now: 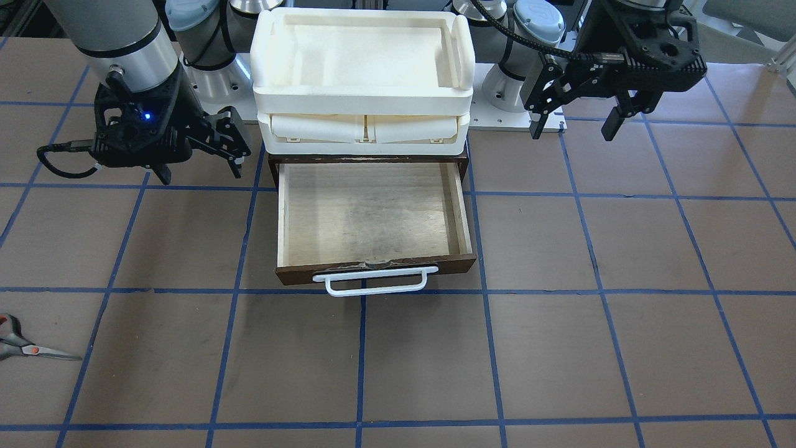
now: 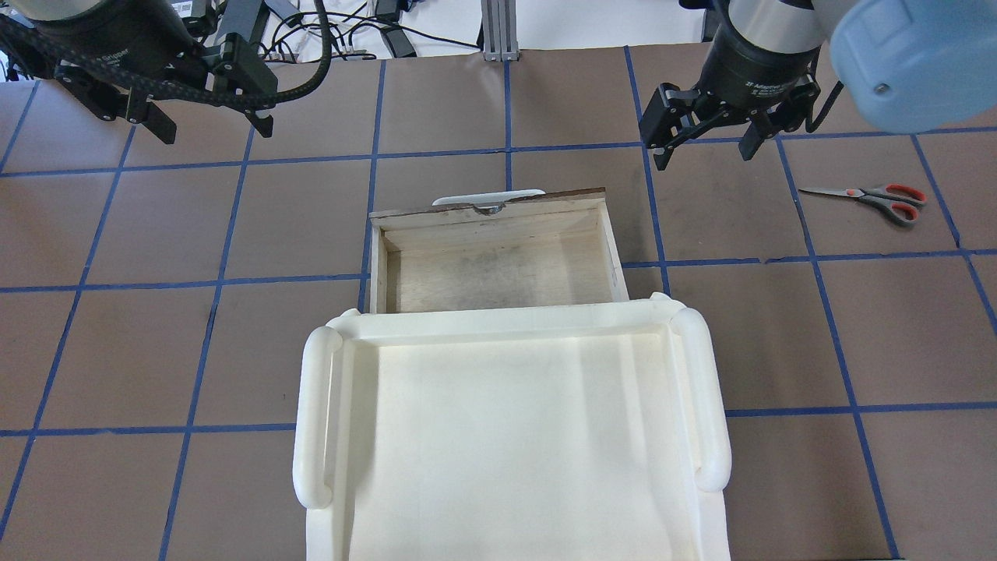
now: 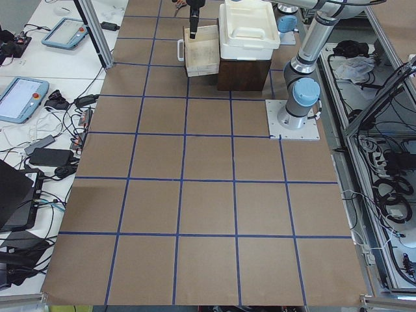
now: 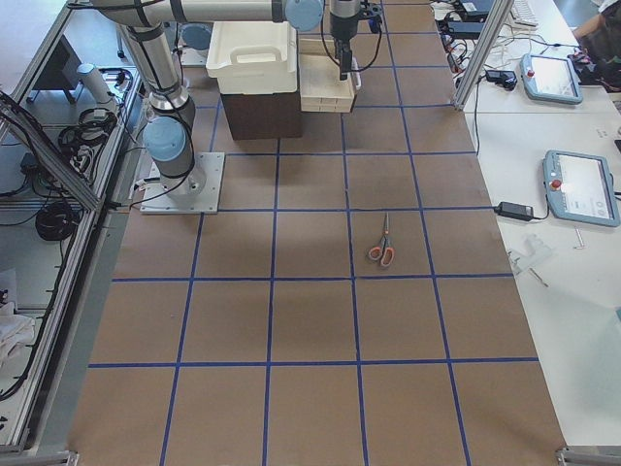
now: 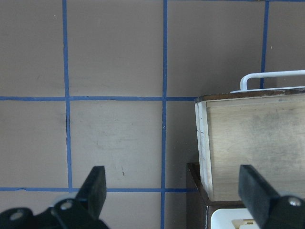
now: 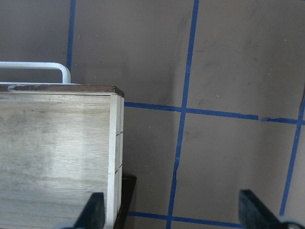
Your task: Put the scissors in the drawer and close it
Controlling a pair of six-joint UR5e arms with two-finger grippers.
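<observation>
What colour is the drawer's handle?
White. The handle shows best in the exterior front-facing view.

A robotics lab: bench point(image 4: 310, 320) gridded in blue tape, teach pendants point(image 4: 580, 186) and loose cables point(image 2: 354, 27) well beyond the right pincer point(image 2: 705, 152).

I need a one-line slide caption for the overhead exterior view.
Empty drawer pulled open; scissors on the table near the open right gripper; left gripper also open.

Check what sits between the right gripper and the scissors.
Nothing: in the overhead view only bare brown table and one blue tape line separate the right gripper from the scissors.
</observation>
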